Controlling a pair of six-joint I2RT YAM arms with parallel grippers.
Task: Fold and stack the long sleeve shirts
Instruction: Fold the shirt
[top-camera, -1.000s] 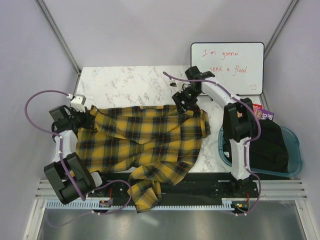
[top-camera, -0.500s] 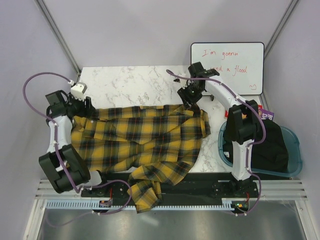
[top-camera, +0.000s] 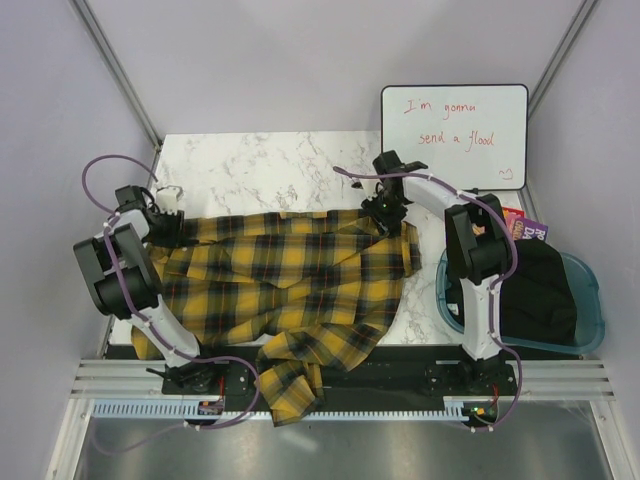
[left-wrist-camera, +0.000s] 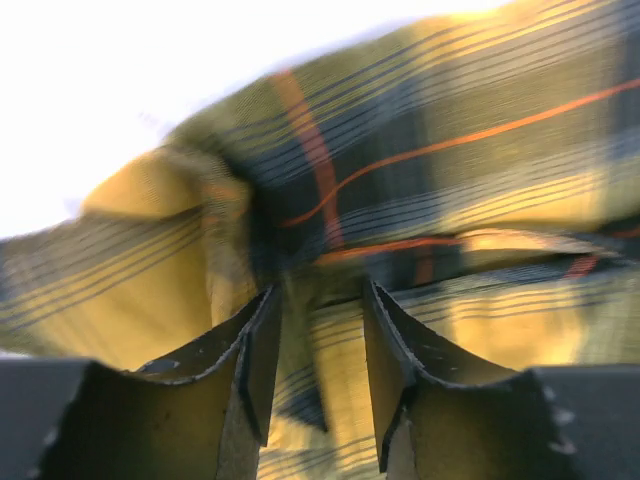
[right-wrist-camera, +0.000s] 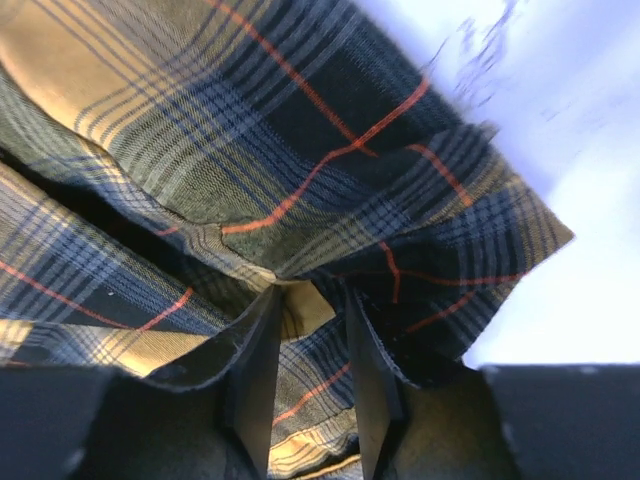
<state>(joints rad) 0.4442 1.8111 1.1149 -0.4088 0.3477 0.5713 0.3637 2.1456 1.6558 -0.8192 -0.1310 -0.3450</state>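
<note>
One long sleeve shirt (top-camera: 290, 270), yellow-and-black plaid with thin red lines, lies spread across the marble table (top-camera: 260, 165). One sleeve (top-camera: 285, 385) hangs over the near edge. My left gripper (top-camera: 172, 228) is down at the shirt's left edge. In the left wrist view its jaws (left-wrist-camera: 320, 290) stand apart with plaid cloth (left-wrist-camera: 430, 180) between and beyond them. My right gripper (top-camera: 388, 215) is at the shirt's far right corner. Its jaws (right-wrist-camera: 310, 290) are narrowly apart, straddling a fold of the cloth (right-wrist-camera: 300, 150).
A whiteboard (top-camera: 455, 135) with red writing leans at the back right. A blue bin (top-camera: 592, 300) holding dark clothing (top-camera: 540, 290) sits right of the table. A small colourful packet (top-camera: 528, 228) lies behind the bin.
The left gripper opened, swung inward and dropped onto the shirt's left edge. The right gripper came back down onto the far right corner. Its jaws have narrowed over the cloth.
</note>
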